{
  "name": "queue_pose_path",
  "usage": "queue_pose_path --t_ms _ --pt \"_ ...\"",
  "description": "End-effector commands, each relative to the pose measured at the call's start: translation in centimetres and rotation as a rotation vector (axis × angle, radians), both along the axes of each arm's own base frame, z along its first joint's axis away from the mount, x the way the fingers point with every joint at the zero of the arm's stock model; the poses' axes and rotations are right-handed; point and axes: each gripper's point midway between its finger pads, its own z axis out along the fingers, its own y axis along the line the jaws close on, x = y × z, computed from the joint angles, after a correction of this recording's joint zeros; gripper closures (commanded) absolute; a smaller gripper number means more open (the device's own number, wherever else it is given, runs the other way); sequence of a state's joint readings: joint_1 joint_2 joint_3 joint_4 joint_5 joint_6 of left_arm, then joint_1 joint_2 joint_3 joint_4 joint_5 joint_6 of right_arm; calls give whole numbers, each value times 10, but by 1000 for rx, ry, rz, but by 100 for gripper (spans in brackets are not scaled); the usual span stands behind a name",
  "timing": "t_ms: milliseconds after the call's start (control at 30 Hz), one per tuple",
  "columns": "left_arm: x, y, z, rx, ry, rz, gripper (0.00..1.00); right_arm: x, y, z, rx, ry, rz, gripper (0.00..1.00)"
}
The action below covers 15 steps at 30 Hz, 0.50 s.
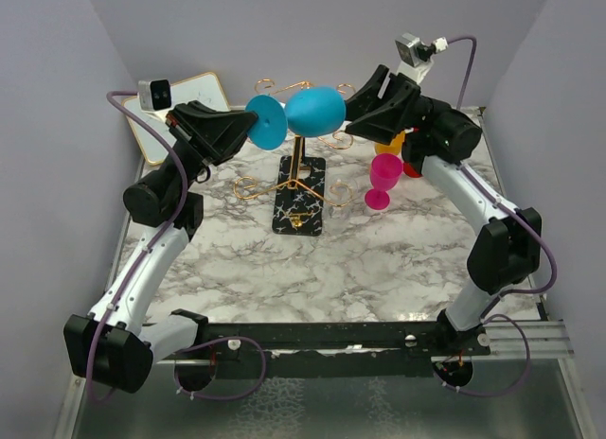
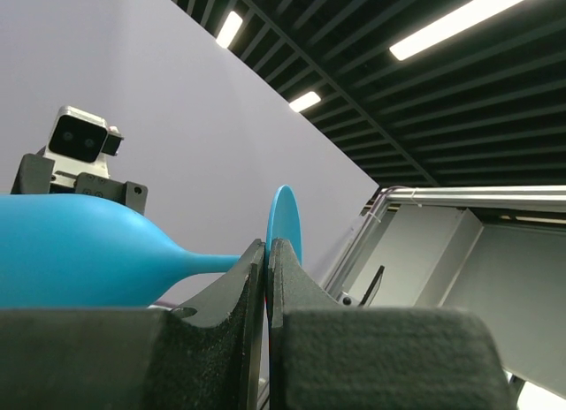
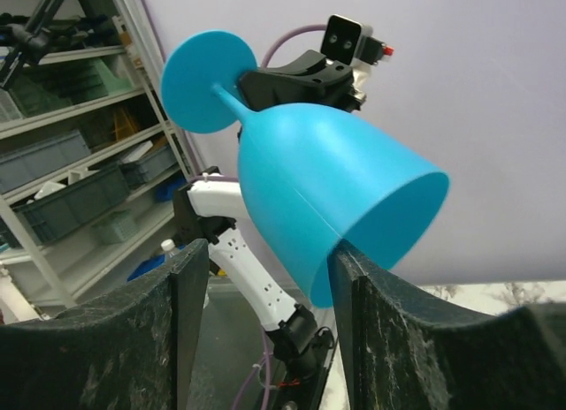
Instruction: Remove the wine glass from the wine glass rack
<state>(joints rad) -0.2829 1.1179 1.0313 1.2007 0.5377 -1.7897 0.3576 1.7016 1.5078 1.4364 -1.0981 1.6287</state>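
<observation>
Presently, left pincer (image 2: 267,251) pinches the wine glass (image 1: 314,111) by its foot's edge only, right pincer (image 3: 265,251) spread round the bowl: glass could pivot and strike the rack (image 1: 298,179)

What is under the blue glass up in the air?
The gold wine glass rack stands under the blue wine glass, on its black base on the marble table. The glass's bowl covers the top of the rack's post, so that part cannot be seen.

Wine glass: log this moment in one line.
wine glass: horizontal, at top of rack | left hand: shut on foot's edge | right hand: open around bowl
</observation>
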Motion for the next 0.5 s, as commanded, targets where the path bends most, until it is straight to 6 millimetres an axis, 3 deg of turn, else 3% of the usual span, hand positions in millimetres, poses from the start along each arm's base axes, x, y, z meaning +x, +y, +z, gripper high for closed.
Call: queue_pose_path --t_ms 0,100,300,367,400,467 --pt "-7 2 1 -11 -38 -5 100 -44 -8 17 105 -236 48 46" --pt "-5 1 -1 -11 -32 -7 100 -48 -9 19 109 -240 55 54" --pt "-1 1 -5 -10 -22 -7 100 -56 -11 20 112 -250 63 97" --pt "-1 1 -5 -10 -18 -5 100 -58 -12 21 111 -255 62 99" --pt "-1 1 -6 -9 -15 -6 97 -60 -12 21 109 -259 59 99" --pt "1 1 -9 -5 -4 -1 72 -62 -13 21 105 -263 53 99"
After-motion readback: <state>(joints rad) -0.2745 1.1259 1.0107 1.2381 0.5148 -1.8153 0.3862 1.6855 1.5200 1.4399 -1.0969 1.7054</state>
